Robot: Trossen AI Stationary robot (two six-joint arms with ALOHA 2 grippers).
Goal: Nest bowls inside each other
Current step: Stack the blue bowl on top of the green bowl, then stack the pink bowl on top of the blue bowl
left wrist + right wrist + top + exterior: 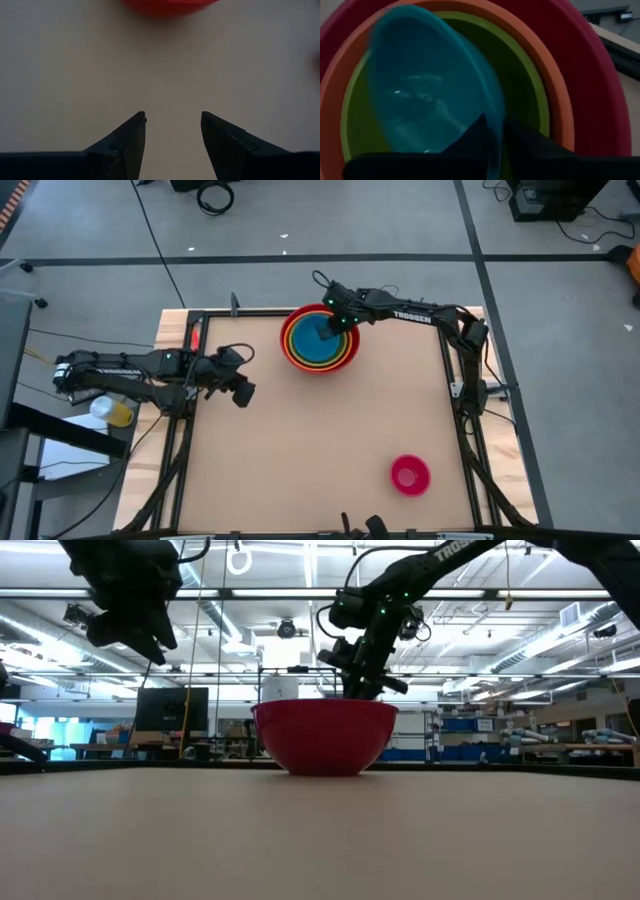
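Note:
A stack of nested bowls stands at the table's far middle: a big red bowl [289, 350] [323, 735] holds an orange one [560, 115] and a green one [525, 85]. A blue bowl [314, 346] [430, 85] lies tilted inside the green one. My right gripper [336, 328] [495, 125] is over the stack's far right side, shut on the blue bowl's rim. A small pink bowl [409, 475] stands upright on its base near the front right. My left gripper [243, 393] [172, 120] hangs open above the bare table at the left. My right gripper has the blue bowl's rim [496, 107] between its two fingers, one finger [475, 132] inside the bowl and one [520, 132] outside. The fingers come slanting down from above. The bowl sits tilted, its held side raised and its lower part inside the green bowl.
Bare tabletop [300, 450] lies between the stack, the left gripper and the pink bowl. A yellow thing [113, 412] lies beyond the table's left edge. A dark frame [447, 380] runs along the table's edges.

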